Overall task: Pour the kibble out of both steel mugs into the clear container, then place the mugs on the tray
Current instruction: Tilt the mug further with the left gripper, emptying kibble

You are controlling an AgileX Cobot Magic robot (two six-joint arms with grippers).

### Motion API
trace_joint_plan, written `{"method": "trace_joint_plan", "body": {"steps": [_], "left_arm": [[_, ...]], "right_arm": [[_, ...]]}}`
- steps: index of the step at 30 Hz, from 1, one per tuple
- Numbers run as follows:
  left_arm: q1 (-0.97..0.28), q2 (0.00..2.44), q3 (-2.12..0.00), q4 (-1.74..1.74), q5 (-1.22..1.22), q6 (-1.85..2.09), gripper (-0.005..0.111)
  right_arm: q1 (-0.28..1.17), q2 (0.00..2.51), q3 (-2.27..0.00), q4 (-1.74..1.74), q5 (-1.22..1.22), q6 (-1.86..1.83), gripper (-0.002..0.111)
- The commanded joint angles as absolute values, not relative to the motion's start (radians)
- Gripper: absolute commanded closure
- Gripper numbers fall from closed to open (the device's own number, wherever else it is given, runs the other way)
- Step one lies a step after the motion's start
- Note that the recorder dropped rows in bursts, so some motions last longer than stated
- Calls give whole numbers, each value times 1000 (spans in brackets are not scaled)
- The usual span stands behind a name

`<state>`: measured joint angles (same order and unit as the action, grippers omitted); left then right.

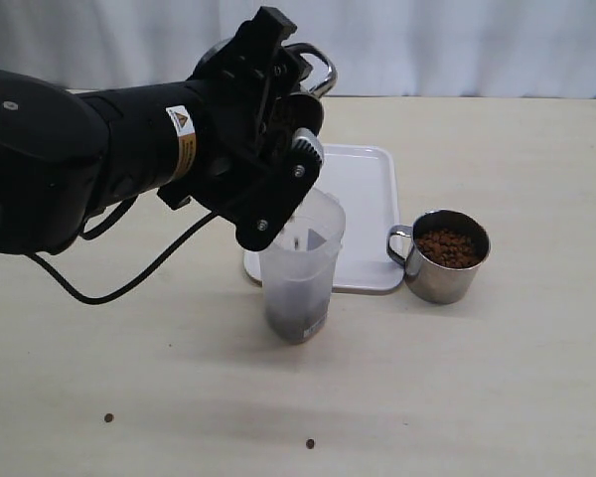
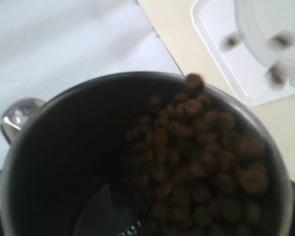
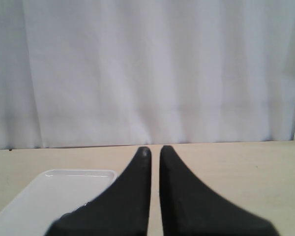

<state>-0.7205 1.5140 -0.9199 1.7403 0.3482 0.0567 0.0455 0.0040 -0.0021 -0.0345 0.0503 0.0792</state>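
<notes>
My left gripper is shut on a steel mug, held tilted above the clear container. In the left wrist view the mug fills the frame. Kibble is heaped at its lower rim, and a few pellets are falling toward the container. A dark layer of kibble lies in the container's bottom. The second steel mug, full of kibble, stands right of the white tray. My right gripper is shut and holds nothing; it is out of the exterior view.
Three loose pellets lie on the table near its front edge. The tray sits just behind the container. A white curtain hangs behind the table. A black cable dangles under my left arm.
</notes>
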Motion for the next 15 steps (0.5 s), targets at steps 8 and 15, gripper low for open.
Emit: {"method": "trace_joint_plan", "body": {"steps": [8, 15], "left_arm": [[-723, 1509, -931, 1744, 358, 79, 107], [-723, 1509, -931, 1744, 358, 93, 107]], "right_arm": [[49, 0, 0, -33, 38, 75, 103], [49, 0, 0, -33, 38, 75, 103]]}}
